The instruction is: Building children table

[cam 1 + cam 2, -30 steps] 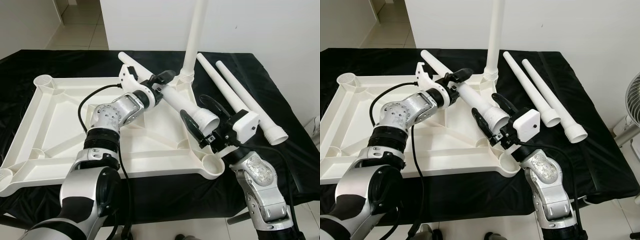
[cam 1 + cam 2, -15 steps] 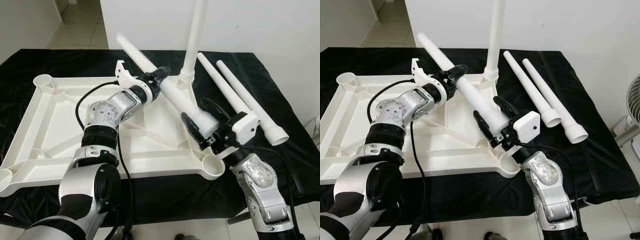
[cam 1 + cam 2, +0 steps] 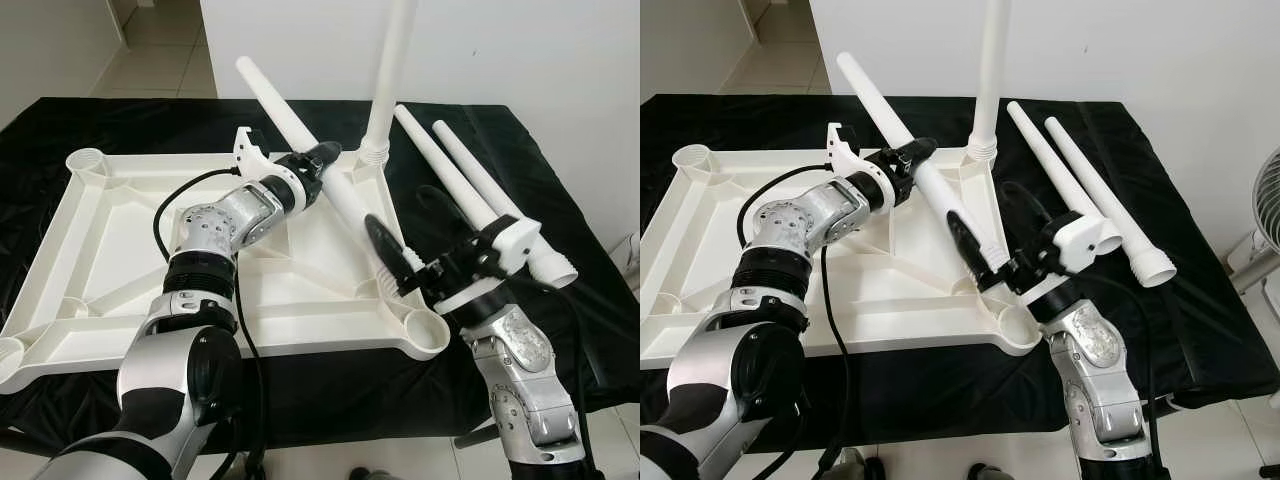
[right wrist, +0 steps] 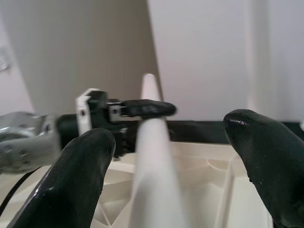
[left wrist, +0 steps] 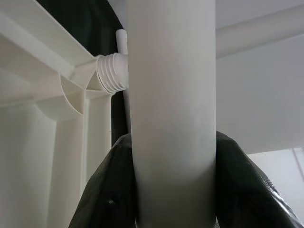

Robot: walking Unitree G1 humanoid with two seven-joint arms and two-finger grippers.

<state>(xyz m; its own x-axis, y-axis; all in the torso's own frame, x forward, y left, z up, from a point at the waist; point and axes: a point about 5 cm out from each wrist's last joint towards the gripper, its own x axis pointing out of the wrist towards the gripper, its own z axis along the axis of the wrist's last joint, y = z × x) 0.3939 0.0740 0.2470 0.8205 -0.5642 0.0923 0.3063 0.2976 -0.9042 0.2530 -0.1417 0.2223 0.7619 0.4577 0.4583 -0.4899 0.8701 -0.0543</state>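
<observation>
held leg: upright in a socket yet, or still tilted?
Tilted. The leg slants in the left gripper; its lower end hangs between the right gripper fingers, above the near-right socket.

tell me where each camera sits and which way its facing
Left eye view: head, looking down at the upturned white tabletop; both arms show, left gripper clamped on a table leg.
Right eye view: same scene; right gripper open around the leg's lower end.
Left wrist view: along its fingers, leg between them.
Right wrist view: up the leg toward the left gripper.
Shared: that leg.
</observation>
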